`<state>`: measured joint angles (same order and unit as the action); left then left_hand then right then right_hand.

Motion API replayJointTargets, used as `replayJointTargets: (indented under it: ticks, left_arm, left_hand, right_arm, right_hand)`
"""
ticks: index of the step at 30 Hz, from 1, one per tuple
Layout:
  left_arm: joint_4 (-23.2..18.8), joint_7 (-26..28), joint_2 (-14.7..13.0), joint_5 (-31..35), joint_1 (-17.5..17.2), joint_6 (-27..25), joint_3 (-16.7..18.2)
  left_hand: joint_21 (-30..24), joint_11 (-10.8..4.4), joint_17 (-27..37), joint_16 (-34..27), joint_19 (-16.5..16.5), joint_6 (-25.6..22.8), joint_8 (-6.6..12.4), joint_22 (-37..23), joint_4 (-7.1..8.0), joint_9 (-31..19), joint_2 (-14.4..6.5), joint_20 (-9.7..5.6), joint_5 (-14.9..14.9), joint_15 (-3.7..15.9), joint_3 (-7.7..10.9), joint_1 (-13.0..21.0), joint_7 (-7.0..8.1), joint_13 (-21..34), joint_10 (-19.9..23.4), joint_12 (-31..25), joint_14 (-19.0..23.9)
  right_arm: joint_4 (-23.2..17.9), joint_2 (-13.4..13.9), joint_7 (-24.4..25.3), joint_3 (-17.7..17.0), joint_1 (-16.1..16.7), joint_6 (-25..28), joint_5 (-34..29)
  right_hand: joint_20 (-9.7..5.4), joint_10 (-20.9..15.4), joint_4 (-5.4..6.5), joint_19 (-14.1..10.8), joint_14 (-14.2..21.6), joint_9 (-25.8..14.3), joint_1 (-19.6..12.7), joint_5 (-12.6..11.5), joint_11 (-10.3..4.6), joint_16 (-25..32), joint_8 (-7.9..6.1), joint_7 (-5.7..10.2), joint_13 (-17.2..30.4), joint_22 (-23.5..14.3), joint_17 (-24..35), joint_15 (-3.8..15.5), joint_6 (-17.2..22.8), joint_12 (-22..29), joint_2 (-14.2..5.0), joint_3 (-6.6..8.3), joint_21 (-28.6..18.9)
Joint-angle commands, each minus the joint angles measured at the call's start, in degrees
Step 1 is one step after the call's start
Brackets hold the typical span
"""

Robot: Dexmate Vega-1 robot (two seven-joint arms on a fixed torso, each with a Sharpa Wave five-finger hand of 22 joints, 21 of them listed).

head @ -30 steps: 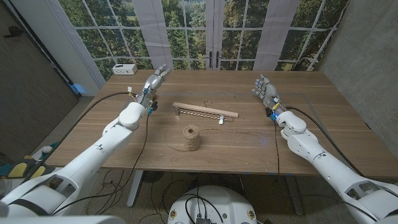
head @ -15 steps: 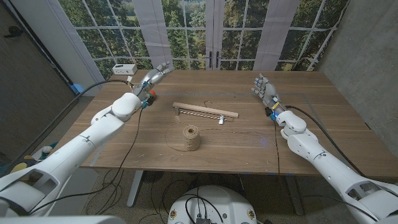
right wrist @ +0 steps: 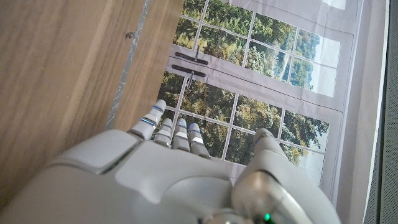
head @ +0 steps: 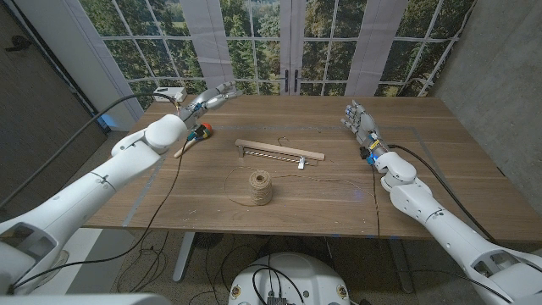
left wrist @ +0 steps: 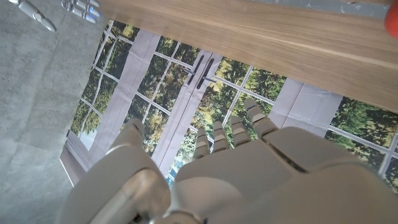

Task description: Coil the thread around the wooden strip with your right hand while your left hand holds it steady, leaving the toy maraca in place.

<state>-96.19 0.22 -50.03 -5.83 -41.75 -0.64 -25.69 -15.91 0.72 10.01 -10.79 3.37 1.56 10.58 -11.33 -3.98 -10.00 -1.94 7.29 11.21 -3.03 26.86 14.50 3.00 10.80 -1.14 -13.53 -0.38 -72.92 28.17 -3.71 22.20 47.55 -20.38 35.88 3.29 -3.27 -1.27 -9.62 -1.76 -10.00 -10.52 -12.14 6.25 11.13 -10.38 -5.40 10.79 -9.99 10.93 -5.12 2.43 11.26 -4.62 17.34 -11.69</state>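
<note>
Wooden strip lies untouched mid-tabletop; both hands, left hand and right hand, spread empty. Unsteadied, winding thread could drag it.

Twine spool upright (strip behind)

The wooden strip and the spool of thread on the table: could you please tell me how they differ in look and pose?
The wooden strip is long, thin and pale, lying flat across the table; the spool of thread is short, round and stands upright. The strip carries small metal fittings with a wire hook behind it, while the spool is wrapped in tan twine, with a loose strand trailing over the table toward the robot's right. The strip lies farther from the robot than the spool. Neither is touched by a hand.
</note>
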Motion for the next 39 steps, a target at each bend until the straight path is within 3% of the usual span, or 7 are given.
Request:
replayJointTargets:
  ticks: [1, 14, 19, 25, 27, 39]
  left_arm:
    - [-5.59, -2.74, -4.17, 3.80, 0.74, -4.38, -0.45]
    - [-11.38, -12.07, -7.87, 11.52, 5.38, -12.22, -4.55]
    - [-13.04, -13.92, -7.83, 16.02, 7.30, -15.17, -6.40]
    - [-14.63, -20.80, -7.45, 22.09, 11.52, -18.95, -10.33]
    - [-14.23, -23.33, -6.85, 23.24, 12.87, -19.49, -11.45]
    - [-15.27, -31.84, -5.91, 31.14, 17.00, -22.22, -14.91]
  left_hand:
    - [0.02, -0.08, 0.15, 0.28, 0.03, 1.51, -0.40, -0.30, -0.31, -0.20, 0.66, 0.21, -0.06, 0.31, -0.22, 0.05, 0.25, 0.35, -0.69, 0.36, -0.60]
    - [0.30, -1.01, 0.12, 0.49, -0.13, 5.53, -0.81, -0.31, -1.60, -0.24, 1.42, -0.32, 0.14, 1.22, -0.72, 1.14, 1.03, 0.44, -3.66, 1.73, -1.80]
    - [0.43, -1.82, 0.11, 0.56, -0.27, 8.07, -1.04, -0.34, -2.06, -0.27, 1.26, -0.36, 0.21, 1.51, -0.74, 1.76, 1.20, 0.48, -5.46, 2.27, -2.51]
    - [0.62, -2.38, 0.10, 0.85, -0.45, 10.78, -1.01, -0.35, -2.82, -0.31, 1.30, -0.89, 0.26, 1.99, -0.77, 2.76, 1.81, 0.52, -7.70, 2.75, -4.01]
    - [1.06, -2.56, 0.11, 0.99, -1.37, 13.43, -0.99, -0.37, -3.40, -0.34, 1.17, -0.86, 0.25, 1.63, -0.73, 3.71, 1.93, 0.59, -9.94, 3.00, -5.62]
    - [1.74, -2.25, 0.17, 0.61, -3.00, 17.09, -0.73, -0.51, -3.73, -0.40, 0.66, -0.02, 0.13, -0.12, -0.99, 4.70, 2.10, 0.74, -14.08, 3.01, -7.36]
  right_arm:
    - [-1.61, -0.17, 0.84, -0.15, 1.32, -0.76, -0.09]
    - [-5.49, 1.08, 2.41, -0.69, 3.59, 0.12, -0.08]
    - [-5.99, 1.21, 2.25, -1.01, 4.29, -0.28, 0.37]
    - [-6.45, 1.33, 2.24, -1.26, 4.75, -0.62, 0.55]
    - [-6.41, 1.50, 1.92, -1.21, 4.75, -0.92, 0.35]
    - [-6.27, 1.34, 1.51, -1.45, 5.01, -1.28, 0.94]
  right_hand:
    - [0.33, 0.01, -0.61, 0.25, -0.25, -0.29, -0.59, -0.34, -0.12, -0.03, -0.20, -0.04, 0.27, -0.27, -0.03, -0.29, 0.00, 0.14, -0.02, 0.12, 0.15]
    - [0.35, -0.08, -0.98, 0.27, -0.26, -0.30, -1.17, -0.26, 0.11, -0.03, -0.26, -0.06, 0.28, -0.28, -0.07, -0.25, 0.00, 0.16, -0.51, 0.48, 0.14]
    - [0.30, -0.05, -1.12, 0.27, -0.26, -0.30, -1.36, -0.22, 0.06, -0.02, -0.27, -0.09, 0.28, -0.28, -0.08, -0.28, -0.01, 0.14, -0.61, 0.57, 0.13]
    - [0.31, -0.15, -1.32, 0.21, -0.08, -0.31, -1.60, -0.15, -0.01, 0.04, -0.34, -0.30, 0.28, -0.29, -0.10, -0.21, 0.12, 0.17, -0.68, 0.67, 0.10]
    - [0.33, -0.47, -1.45, 0.16, -0.02, -0.31, -1.72, -0.09, 0.14, 0.06, -0.45, -0.53, 0.28, -0.29, -0.11, -0.20, 0.40, 0.29, -0.66, 0.69, 0.08]
    - [0.28, -1.20, -1.61, -0.03, 0.21, -0.32, -1.73, 0.13, 0.18, 0.18, -0.67, -0.86, 0.30, -0.29, -0.04, 0.08, 1.05, 0.52, -0.59, 0.61, 0.00]
